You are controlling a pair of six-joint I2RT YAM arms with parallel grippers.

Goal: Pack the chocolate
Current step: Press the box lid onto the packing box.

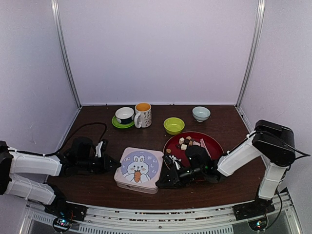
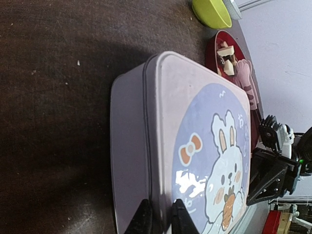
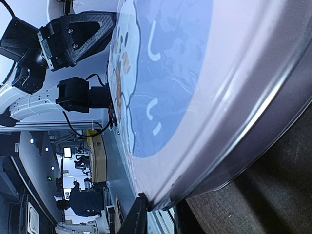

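Bench (image 1: 97, 189) top is dark brown, and nearest on it sits a tin (image 1: 138, 170), pale pink with rounded corners, resting flat with its lid (image 2: 204, 146) on; the lid shows a white rabbit holding a carrot on a blue oval. The left gripper (image 2: 160, 219) comes in low from the left and is closed on the tin's left side, its two fingertips pinching the lid's rim between them. The right gripper (image 3: 158, 217) comes in low from the right and clamps the rim on the tin's opposite side in the same way, one finger above the lid's edge and one below. Just behind the tin and to its right lies a red plate (image 1: 217, 146), with the right arm stretched over its near part. The chocolate (image 1: 187, 143) is on this plate, a small cluster of dark brown, tan and cream pieces towards its far left, with one piece apart near the plate's left edge. Pink tongs (image 1: 205, 148) lie on the plate just right of the cluster. Farther back stands a green bowl (image 1: 174, 125). Along the far side, from left to right, are a cup (image 1: 125, 115) on a green saucer (image 1: 119, 124), a mug (image 1: 143, 115) touching or just beside it, and, well apart, a pale bowl (image 1: 201, 113).
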